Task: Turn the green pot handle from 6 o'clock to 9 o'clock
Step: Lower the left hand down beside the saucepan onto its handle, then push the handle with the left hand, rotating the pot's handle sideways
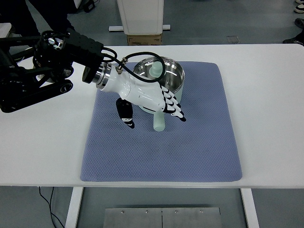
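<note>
The pot (164, 76) is sitting on the upper middle of the mat (199, 142), which is lying on the table (266, 118). Its handle (158, 122) is pointing toward the frame's bottom, with the left hand (149, 99) hovering over it.

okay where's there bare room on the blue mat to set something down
Free: the mat right of the pot, and its whole near half below the pale green handle. Crowded: the far-left part, where the left hand covers the pot's side.
</note>
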